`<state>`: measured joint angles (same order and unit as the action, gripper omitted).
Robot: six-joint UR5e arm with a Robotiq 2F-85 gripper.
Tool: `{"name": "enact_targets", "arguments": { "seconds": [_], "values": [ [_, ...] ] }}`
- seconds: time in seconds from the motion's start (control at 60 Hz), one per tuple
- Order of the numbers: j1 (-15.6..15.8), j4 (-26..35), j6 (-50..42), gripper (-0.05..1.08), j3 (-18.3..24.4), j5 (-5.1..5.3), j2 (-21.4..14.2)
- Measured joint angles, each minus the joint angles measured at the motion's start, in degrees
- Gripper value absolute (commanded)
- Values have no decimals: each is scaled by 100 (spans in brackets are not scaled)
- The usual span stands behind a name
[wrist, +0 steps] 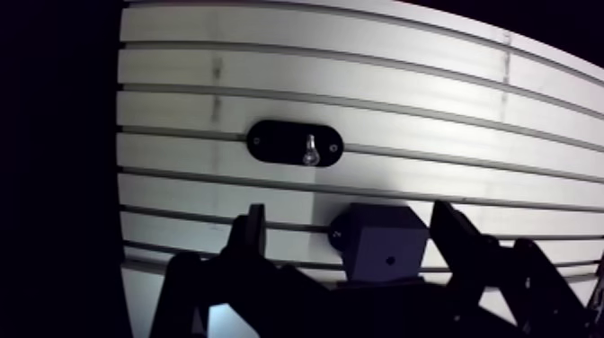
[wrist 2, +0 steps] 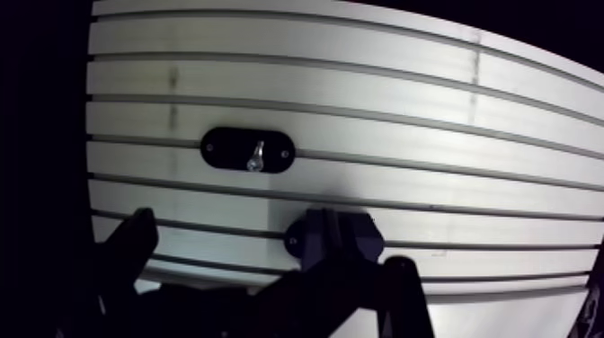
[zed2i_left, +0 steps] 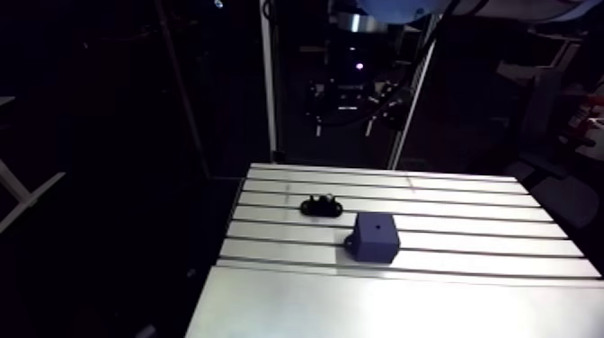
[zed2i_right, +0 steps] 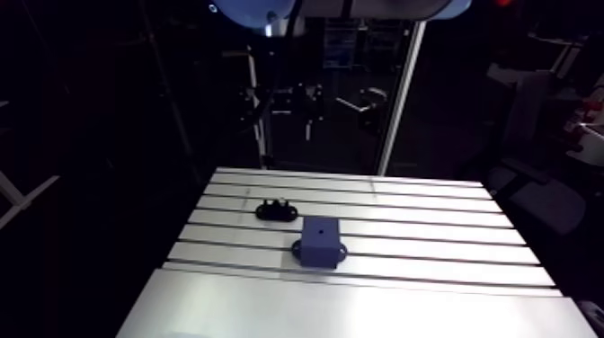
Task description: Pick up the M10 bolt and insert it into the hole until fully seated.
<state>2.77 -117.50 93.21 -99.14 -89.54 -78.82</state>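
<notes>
A silver bolt [wrist: 309, 149] stands head-up in a black oval holder [wrist: 270, 142] on the slotted table [zed2i_left: 467, 207]. Next to it sits a dark blue block [wrist: 382, 247] with a small hole [wrist: 389, 262] in its top face. In the arm view the holder [zed2i_left: 321, 208] lies just left of and behind the block [zed2i_left: 375, 236]. My gripper [wrist: 350, 214] hangs well above the table, open, with nothing held. In the wrist view the block shows below, between the two fingers [wrist: 253, 235], and the bolt lies ahead of them.
The table's left edge [wrist: 119, 180] drops off into the dark beside the holder. A smooth unslotted plate [zed2i_left: 386, 310] forms the table's near part. Several slots run across the rest of the surface.
</notes>
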Motion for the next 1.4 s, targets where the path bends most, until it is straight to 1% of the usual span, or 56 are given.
{"name": "enact_targets", "arguments": {
  "seconds": [0.183,0.25,0.283,0.3,0.317,0.333,0.35,0.433,0.45,0.633,1.05,1.4],
  "values": [
    [-8,-473,5,4,-412,0,2],
    [-8,-600,3,8,-524,-5,3],
    [-8,-659,1,15,-573,-6,5],
    [-8,-686,1,15,-596,-6,6],
    [-7,-714,0,18,-620,-7,8],
    [-7,-740,0,18,-640,-7,10],
    [-6,-768,0,21,-662,-8,12],
    [-3,-892,-3,26,-744,-6,33],
    [-2,-915,-4,29,-758,-6,40],
    [3,-1116,-19,39,-839,4,152],
    [16,-1353,-7,41,-821,16,501],
    [35,-1415,6,43,-727,20,743]
  ]
}}
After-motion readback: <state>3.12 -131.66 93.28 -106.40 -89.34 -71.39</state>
